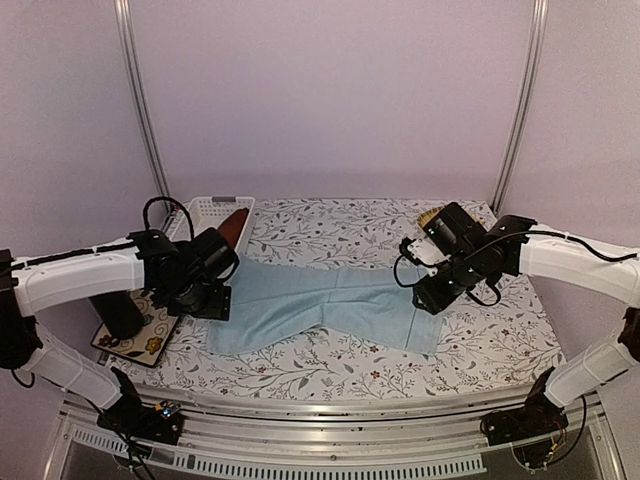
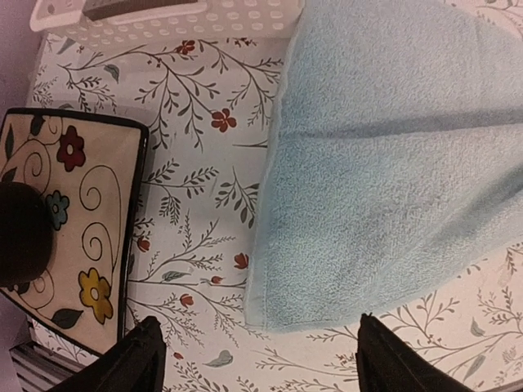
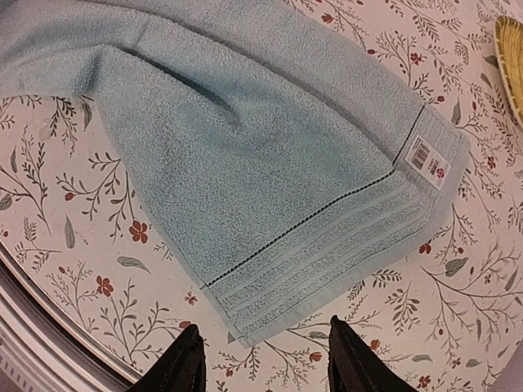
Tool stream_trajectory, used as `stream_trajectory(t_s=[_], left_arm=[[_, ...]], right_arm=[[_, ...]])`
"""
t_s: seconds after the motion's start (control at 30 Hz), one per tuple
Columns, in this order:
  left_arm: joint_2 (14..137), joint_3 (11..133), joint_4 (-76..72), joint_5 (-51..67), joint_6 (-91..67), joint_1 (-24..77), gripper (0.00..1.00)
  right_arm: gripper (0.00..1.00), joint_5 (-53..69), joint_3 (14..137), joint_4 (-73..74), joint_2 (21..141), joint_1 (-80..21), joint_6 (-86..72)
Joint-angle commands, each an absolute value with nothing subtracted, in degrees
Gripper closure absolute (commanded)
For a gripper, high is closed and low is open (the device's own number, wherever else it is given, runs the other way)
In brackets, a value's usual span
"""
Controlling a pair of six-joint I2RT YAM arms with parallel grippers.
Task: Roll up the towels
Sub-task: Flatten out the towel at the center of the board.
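pale lilac walls, floral tablecloth

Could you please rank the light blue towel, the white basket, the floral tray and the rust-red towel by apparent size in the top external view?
1. light blue towel, clearly largest.
2. white basket and floral tray: both partly hidden, so I cannot rank them.
3. rust-red towel, smallest, though only part shows.
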State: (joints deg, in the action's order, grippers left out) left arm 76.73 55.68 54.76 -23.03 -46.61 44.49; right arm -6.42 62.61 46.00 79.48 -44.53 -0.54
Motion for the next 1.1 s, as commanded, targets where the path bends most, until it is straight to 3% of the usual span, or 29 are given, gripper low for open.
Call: stream_trajectory(t_s=[0.0,0.33,1.07], left_arm=[[80.9,59.3,50.0,-22.8,-44.2,44.0,0.19],[89.0,58.6,40.7,-18.6,-41.8,43.6,0.18],[89.8,55.9,36.5,-17.7,-36.9,39.8,0.18]], right_arm=[[0.47,3.8,62.6,49.8,81.5,-42.3,-12.1],[0.47,18.7,52.5,38.9,81.6,-37.7,-23.7],[0.4,15.9,47.9,32.9,92.0,-30.6,-28.9]])
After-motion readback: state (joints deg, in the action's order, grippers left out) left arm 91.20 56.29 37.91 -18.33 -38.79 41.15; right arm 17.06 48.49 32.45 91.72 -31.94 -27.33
